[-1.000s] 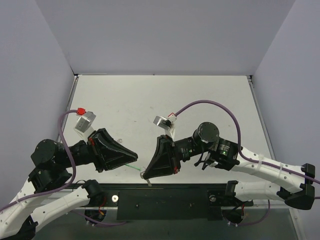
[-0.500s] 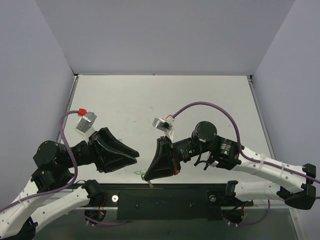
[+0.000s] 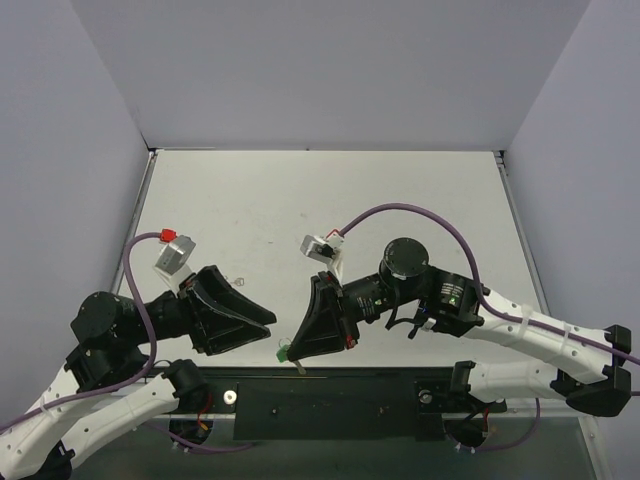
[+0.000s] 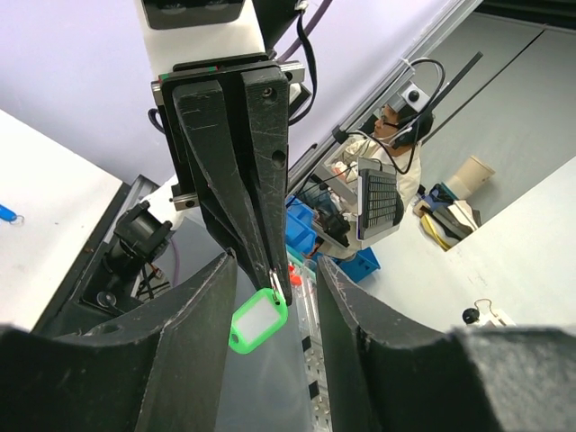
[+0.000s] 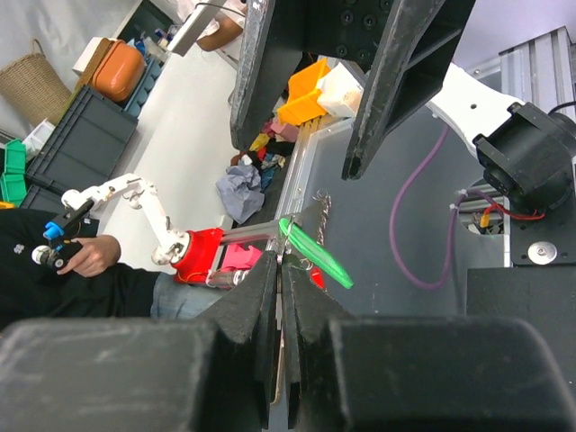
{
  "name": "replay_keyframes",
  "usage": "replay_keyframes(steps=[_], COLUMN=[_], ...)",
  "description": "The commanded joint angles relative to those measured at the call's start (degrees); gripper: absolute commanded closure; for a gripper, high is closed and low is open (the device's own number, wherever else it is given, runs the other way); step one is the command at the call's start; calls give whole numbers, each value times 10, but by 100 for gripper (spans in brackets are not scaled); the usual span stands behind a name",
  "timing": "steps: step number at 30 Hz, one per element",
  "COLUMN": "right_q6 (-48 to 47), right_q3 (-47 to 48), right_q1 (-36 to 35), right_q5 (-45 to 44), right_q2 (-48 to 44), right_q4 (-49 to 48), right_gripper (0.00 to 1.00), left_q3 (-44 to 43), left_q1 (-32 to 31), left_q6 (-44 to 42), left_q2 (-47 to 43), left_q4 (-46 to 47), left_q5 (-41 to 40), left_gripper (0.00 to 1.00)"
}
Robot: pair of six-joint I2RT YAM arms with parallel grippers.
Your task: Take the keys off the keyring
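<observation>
My right gripper (image 3: pixel 299 348) is shut on the silver key (image 3: pixel 298 366), held above the table's near edge. In the right wrist view the key (image 5: pixel 283 378) is a thin metal strip between the closed fingers (image 5: pixel 256 297). The green tag keyring (image 3: pixel 283 352) hangs from the key by its thin ring, edge-on in the right wrist view (image 5: pixel 315 255) and flat-on in the left wrist view (image 4: pixel 259 324). My left gripper (image 3: pixel 262 318) is open and empty. Its fingers (image 4: pixel 202 301) stand short of the tag without touching it.
The white table (image 3: pixel 300 200) stretches behind both arms. A black rail (image 3: pixel 330 395) runs along its near edge under the grippers. A small thin metal thing (image 3: pixel 237 281) lies on the table just behind my left gripper. A small blue thing (image 4: pixel 5 214) lies on the table.
The green tag was stretched between both grippers. It has come free of the left one and now hangs at my right gripper. My left gripper has barely moved.
</observation>
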State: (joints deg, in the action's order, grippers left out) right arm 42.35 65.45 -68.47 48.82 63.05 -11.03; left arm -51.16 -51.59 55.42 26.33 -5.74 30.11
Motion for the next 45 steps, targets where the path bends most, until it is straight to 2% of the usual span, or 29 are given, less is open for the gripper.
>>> replay_keyframes(steps=[1, 14, 34, 42, 45], right_q6=[-21, -59, -59, -53, -53], right_q3=[31, 61, 57, 53, 52], right_q1=[-4, 3, 16, 23, 23], right_q5=[2, -26, -39, -47, -47], right_q2=[6, 11, 6, 0, 1], right_q4=[-2, 66, 62, 58, 56], right_gripper=[100, 100, 100, 100, 100], left_q3=[11, 39, 57, 57, 55], left_q1=[1, 1, -3, -3, -3], left_q6=[17, 43, 39, 36, 37], left_q2=[-2, 2, -8, -10, -11], left_q4=[31, 72, 23, 15, 15], left_q5=[-3, 10, -13, -14, -14], left_gripper=[50, 51, 56, 66, 75])
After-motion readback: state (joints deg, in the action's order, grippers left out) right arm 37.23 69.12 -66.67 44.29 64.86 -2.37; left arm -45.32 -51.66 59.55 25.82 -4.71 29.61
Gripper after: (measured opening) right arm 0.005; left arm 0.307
